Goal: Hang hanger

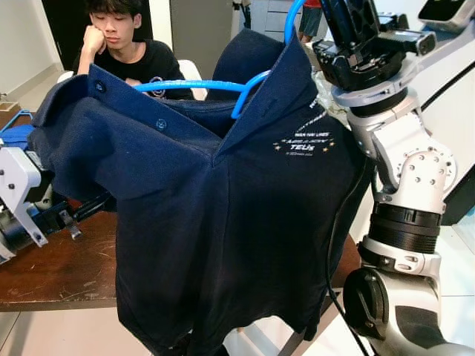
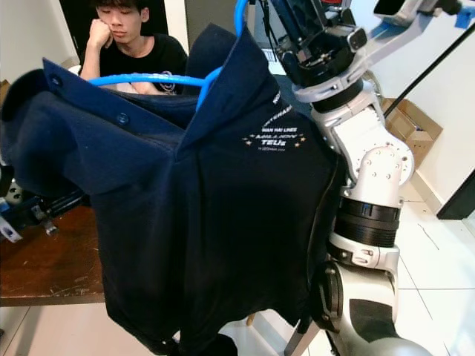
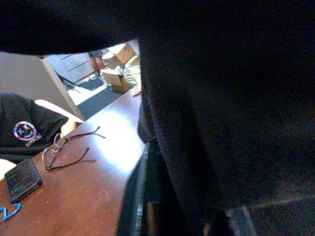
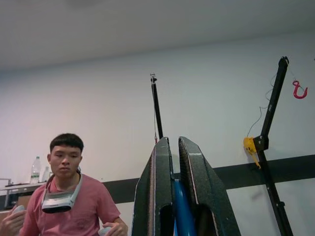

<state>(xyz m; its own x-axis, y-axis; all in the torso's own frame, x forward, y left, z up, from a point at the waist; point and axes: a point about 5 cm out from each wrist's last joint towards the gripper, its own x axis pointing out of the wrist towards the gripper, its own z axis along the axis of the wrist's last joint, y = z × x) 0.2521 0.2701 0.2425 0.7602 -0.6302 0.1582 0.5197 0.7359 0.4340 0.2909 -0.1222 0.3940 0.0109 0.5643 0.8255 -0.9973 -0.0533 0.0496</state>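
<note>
— Navy polo shirt [image 1: 223, 222] right up against the head camera, hanging on the blue hanger [image 1: 194, 86], collar spread and the hem dropping below the brown table [image 1: 59, 274]. See how high the right arm is?

— Yes, the right gripper [image 1: 355, 30] is raised at the top, and the hanger's neck runs up into it. A person in a black tee [image 1: 122, 48] sits behind the table, chin on hand.

— From the other eye it reads the same: the shirt's white chest print [image 2: 273, 137] faces us, and the left gripper [image 2: 30, 211] is low beside the table, half under the cloth. I cannot tell whether that one is open or closed.

— Its wrist camera is mostly dark fabric. Past it, glasses [image 3: 69, 147] and a phone [image 3: 20, 179] lie on the tabletop.

— And the right wrist view: both black fingers [image 4: 156, 196] pinch the blue hanger stem between them, pointing up at a wall. A red hook [image 4: 299, 90] hangs off a black stand, well apart, and a person in a pink shirt [image 4: 69, 206] stands below.

— So it's the carry stage, I'd say. Next it needs to bring the hanger's hook over whatever rail it's meant for, then let go.
</note>
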